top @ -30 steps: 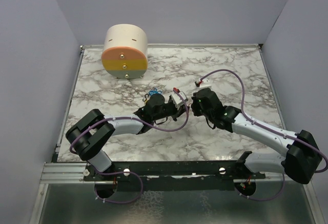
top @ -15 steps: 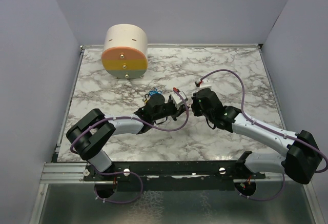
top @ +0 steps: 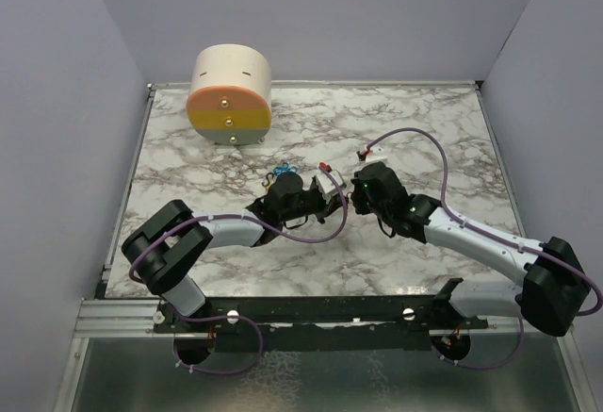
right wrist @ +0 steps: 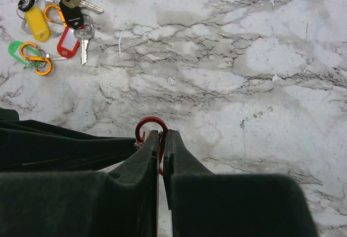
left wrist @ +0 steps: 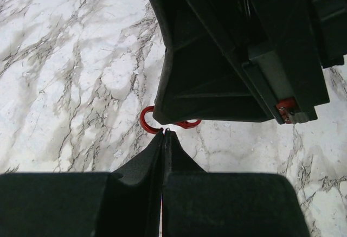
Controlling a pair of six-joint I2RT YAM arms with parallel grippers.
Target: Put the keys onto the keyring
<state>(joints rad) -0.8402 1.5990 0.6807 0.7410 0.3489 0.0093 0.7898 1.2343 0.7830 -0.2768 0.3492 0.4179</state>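
Note:
My right gripper (right wrist: 161, 134) is shut on a red S-shaped clip (right wrist: 152, 121), one of the keys, whose upper hook sticks out past the fingertips. My left gripper (left wrist: 164, 132) is shut and its tips touch that red clip (left wrist: 144, 119). A thin sliver of grey wire, the keyring (left wrist: 168, 129), shows pinched at those tips. Both grippers meet tip to tip above mid-table, left gripper (top: 330, 195) against right gripper (top: 351, 195). The other keys (right wrist: 54, 25), yellow, red, green, orange, blue and black tags and clips, lie in a loose pile (top: 281, 169) just behind the left wrist.
A big cream-and-orange cylinder (top: 230, 93) stands at the back left of the marble table (top: 424, 120). A purple cable (top: 415, 134) loops over the right arm. Grey walls close in the table on three sides.
Both grippers stay tip to tip and shut.

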